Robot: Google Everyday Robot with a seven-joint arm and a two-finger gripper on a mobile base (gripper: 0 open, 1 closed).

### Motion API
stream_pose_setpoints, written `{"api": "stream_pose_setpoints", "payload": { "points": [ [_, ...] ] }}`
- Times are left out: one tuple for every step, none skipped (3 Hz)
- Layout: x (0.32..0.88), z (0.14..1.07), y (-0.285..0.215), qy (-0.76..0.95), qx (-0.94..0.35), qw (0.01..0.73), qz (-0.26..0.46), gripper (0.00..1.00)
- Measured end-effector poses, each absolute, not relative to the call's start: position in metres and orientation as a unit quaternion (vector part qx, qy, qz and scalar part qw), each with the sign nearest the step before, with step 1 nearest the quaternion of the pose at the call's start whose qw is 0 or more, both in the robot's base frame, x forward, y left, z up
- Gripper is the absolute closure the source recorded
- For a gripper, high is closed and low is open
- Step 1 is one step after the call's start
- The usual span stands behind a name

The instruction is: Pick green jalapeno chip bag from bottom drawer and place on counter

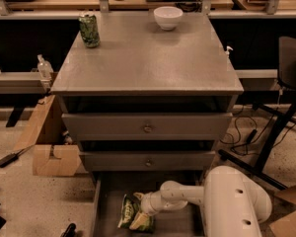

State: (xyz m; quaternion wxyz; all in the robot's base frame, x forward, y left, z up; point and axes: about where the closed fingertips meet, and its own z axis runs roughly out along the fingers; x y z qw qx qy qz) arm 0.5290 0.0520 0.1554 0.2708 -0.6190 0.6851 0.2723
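Note:
The green jalapeno chip bag (128, 210) lies on the floor of the open bottom drawer (108, 191), in its left half. My gripper (142, 215) reaches in from the right, low in the drawer, and sits right on the bag's right side, covering part of it. My white arm (222, 201) fills the lower right of the camera view. The counter (148, 63) is the grey top of the cabinet above.
A green patterned can (90, 29) and a white bowl (167, 17) stand at the back of the counter. Two upper drawers with knobs (147, 128) are closed. A cardboard box (54, 157) sits left of the cabinet, a chair base (266, 147) to the right.

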Motion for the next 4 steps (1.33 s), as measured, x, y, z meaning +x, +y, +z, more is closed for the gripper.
{"api": "stream_pose_setpoints", "payload": {
  "points": [
    [0.523, 0.137, 0.070, 0.679, -0.638, 0.241, 0.270, 0.41],
    [0.518, 0.137, 0.079, 0.673, -0.655, 0.226, 0.260, 0.64],
    [0.506, 0.175, 0.081, 0.662, -0.660, 0.239, 0.264, 0.86],
    [0.490, 0.252, 0.057, 0.646, -0.661, 0.275, 0.266, 1.00]
  ]
}}
